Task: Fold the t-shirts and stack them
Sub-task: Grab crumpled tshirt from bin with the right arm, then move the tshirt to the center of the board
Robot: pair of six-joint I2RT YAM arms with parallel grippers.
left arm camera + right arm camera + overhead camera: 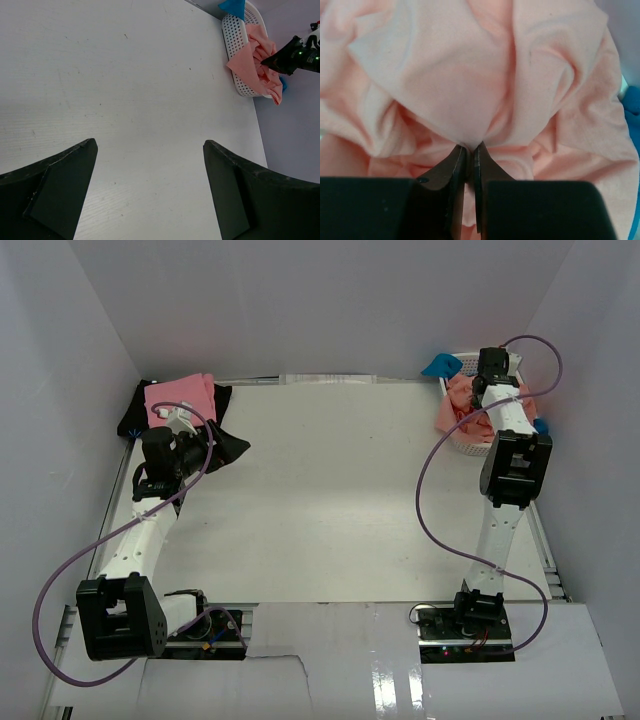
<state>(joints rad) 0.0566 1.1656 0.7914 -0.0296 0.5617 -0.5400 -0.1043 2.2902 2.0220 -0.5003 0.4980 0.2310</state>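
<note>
At the far left corner of the white table [320,500], we see a folded pink t-shirt [180,398] lying on top of a black t-shirt [232,445]. The black cloth spreads out past it toward the middle of the table. The left arm reaches over the near edge of this pile. In the left wrist view, the left gripper [150,144] is wide open, its two dark fingers [55,190] parted over bare tabletop with nothing held between them.

Across the table, we find a white lattice basket [468,445] in the far right corner, close to the side wall. A salmon-coral t-shirt [470,75] is bunched inside it and spills over the rim on the table side. The right gripper [470,148] reaches down into the basket from above. Its jaws are pinched tight on a gathered fold of the salmon-coral cloth, which fans out in creases from the pinch.

At the basket's far end a corner of a bright blue t-shirt [440,365] pokes over the rim. We also glimpse more blue cloth at the right edge of the right wrist view.
</note>
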